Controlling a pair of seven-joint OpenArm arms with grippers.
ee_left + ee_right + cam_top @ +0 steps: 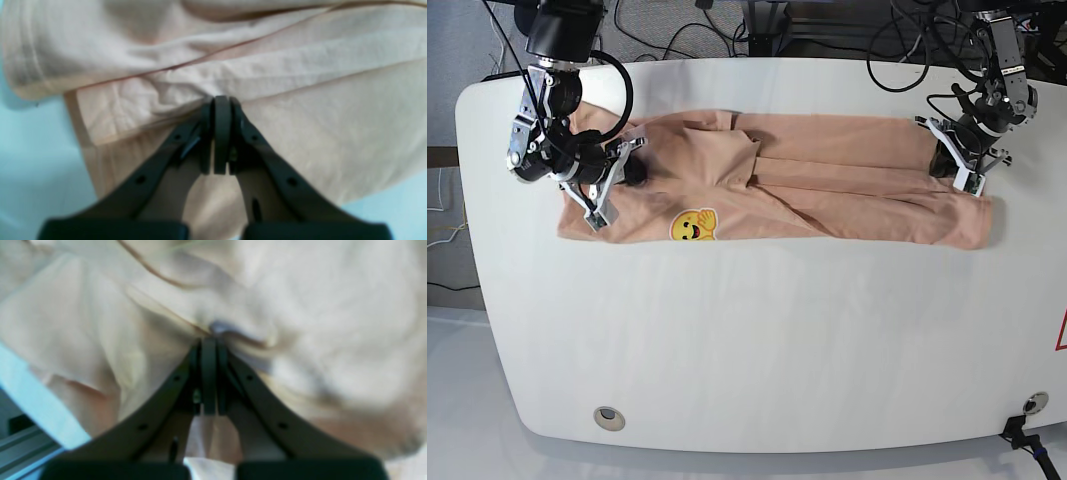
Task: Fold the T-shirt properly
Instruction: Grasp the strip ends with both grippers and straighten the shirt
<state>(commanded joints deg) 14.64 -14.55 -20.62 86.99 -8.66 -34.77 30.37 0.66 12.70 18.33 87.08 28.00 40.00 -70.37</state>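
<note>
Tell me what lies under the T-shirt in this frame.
The T-shirt lies spread along the white table; only tabletop shows around it. The left gripper and right gripper pinch its ends. Whatever is beneath the cloth is covered.

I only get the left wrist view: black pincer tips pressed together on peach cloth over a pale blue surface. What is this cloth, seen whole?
Observer: A T-shirt, lying in a long band across a white table.
Operator: Is the cloth plain everywhere?
Observer: No. A yellow smiley print sits near its front edge, toward the other arm's end.
Operator: What is the other arm doing?
Observer: The right pincer is shut on bunched cloth at that far end.
Operator: And where on the shirt is mine?
Observer: The left pincer grips near the opposite end, about midway between the front and back edges.
</note>
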